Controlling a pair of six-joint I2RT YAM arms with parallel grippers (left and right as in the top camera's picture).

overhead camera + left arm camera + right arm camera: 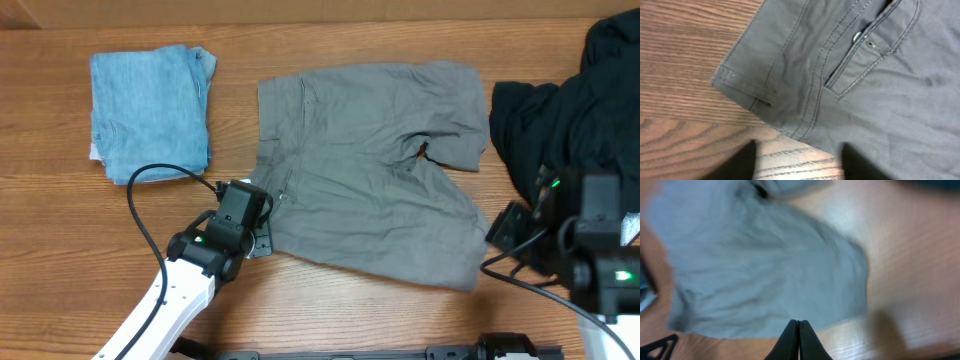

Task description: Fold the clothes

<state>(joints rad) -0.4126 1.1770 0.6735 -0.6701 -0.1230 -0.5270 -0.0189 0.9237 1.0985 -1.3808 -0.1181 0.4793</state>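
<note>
Shorts (370, 170) on table (330, 40), denim garment (150, 110) left, larger garment (570, 110) right, perhaps touching

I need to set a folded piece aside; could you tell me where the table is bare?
The wooden table is bare between the folded light-blue denim garment and the grey thin-fabric shorts, along the far edge, and along the near edge below the shorts. The right is crowded by the crumpled black garment.

three views of the grey shorts (370, 170)
overhead looks straight down on the table (330, 40); left wrist hangs close above the waistband corner (727, 77) at the shorts' 7 o'clock, right wrist (blurred) close above a leg hem (855, 280) at 4 o'clock; all share the shorts.
</note>
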